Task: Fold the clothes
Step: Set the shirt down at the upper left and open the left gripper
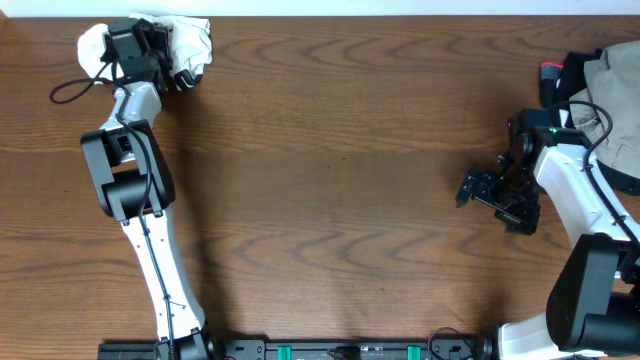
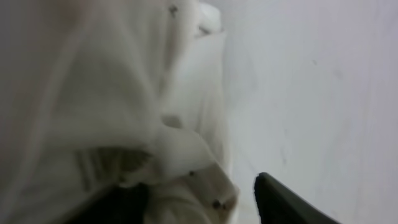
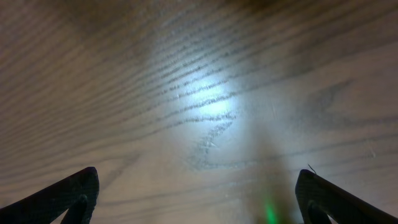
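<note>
- Overhead: The clothes [image 1: 190,40] lie as a white bundle at the far left corner of the table [image 1: 340,150]. The left gripper [image 1: 155,50] is right over them, and its jaws are hidden from this view. The right gripper [image 1: 495,200] hangs wide apart over bare wood, well apart from the bundle and near a beige pile [image 1: 615,95] at the right edge. The bundle sits hard by the far edge, so an outward nudge could tip it off.
- Left wrist: Only this view shows the left jaws. They stand apart with a white fold lying loose between them, and there is an open gap beside one finger [image 2: 280,202]. Nothing looks clamped. If cloth catches on a finger as the arm lifts, the fold could be dragged open. The table edge and the other arm are not in this view.
- Right wrist: The fingers [image 3: 68,196] are spread wide with nothing held, and only glaring wood grain shows between them. No cloth appears here, so the pile's closeness is shown only from overhead.
</note>
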Controlling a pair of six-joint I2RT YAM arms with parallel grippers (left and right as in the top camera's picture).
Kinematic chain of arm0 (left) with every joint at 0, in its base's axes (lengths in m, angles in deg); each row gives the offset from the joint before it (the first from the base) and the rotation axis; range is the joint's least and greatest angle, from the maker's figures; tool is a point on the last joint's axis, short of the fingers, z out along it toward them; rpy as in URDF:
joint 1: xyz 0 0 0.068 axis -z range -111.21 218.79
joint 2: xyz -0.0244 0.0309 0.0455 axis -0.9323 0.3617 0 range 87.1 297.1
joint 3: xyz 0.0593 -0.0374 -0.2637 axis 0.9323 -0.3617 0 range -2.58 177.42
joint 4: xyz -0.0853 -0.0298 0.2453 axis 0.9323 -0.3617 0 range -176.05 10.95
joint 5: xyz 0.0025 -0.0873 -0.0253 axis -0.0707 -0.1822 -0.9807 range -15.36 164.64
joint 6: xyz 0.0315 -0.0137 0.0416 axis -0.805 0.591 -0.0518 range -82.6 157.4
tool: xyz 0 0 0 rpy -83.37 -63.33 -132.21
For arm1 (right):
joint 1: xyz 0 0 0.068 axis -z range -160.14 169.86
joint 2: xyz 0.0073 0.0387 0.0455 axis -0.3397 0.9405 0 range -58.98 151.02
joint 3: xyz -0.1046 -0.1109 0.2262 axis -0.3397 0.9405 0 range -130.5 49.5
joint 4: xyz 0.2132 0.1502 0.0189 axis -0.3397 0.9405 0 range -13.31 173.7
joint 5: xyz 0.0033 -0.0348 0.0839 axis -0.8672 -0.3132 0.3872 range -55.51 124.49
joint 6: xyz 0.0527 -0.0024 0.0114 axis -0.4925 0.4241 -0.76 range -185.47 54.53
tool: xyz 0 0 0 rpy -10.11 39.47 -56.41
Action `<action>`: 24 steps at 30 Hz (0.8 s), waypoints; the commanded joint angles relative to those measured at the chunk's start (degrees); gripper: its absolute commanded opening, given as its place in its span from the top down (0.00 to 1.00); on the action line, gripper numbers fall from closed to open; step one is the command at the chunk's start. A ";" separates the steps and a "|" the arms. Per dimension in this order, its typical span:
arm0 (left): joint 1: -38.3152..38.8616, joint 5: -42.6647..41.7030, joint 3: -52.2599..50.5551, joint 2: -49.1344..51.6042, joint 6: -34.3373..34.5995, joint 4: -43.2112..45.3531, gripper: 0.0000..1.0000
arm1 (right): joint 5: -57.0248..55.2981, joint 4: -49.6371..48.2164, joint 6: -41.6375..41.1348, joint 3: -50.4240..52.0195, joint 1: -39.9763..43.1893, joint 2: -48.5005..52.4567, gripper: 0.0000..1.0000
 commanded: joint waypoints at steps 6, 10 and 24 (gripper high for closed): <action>-1.46 -9.33 -1.18 -8.76 -13.55 -5.95 0.38 | -0.52 -3.21 0.57 -0.44 0.26 -0.17 0.01; -1.42 -11.41 -1.18 -17.25 -22.38 -13.03 0.38 | -0.72 -6.08 0.52 -0.44 0.28 -0.17 0.01; -0.92 -19.21 -1.18 -53.59 -44.06 -55.25 0.31 | -0.46 -9.92 0.90 -1.49 0.26 -5.73 0.01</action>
